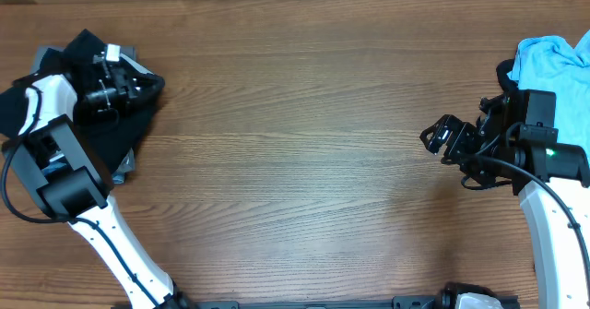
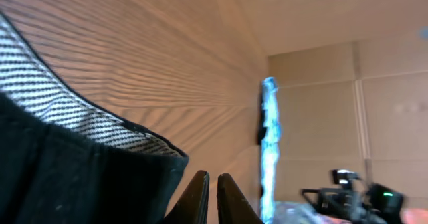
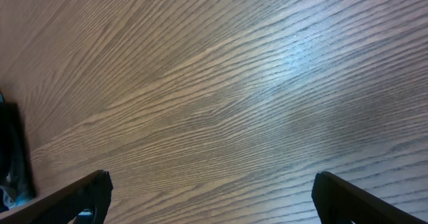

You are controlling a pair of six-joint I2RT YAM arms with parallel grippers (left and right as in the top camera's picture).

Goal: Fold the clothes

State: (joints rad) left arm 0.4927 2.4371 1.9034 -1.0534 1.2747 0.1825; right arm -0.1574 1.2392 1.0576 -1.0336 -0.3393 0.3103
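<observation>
Clothes lie in two heaps at opposite ends of a wood-grain table (image 1: 304, 161). At the far left, a crumpled black piece (image 1: 111, 129) sits on a grey piece (image 1: 124, 164) that peeks out at its edge. The left gripper (image 2: 212, 184) is low over this heap, pointing across the table. Its fingers (image 2: 199, 198) are pressed nearly together, with only a thin slit between them and no cloth visible in it. In the left wrist view, black fabric with a grey woven patch (image 2: 47, 97) lies just beside the fingers. At the far right, a light blue T-shirt (image 1: 553, 60) is bunched on a dark piece (image 1: 504, 72). The right gripper (image 3: 211, 184) hovers over bare wood beside that heap, on the side nearer the table's middle. Its jaws are spread wide and hold nothing.
</observation>
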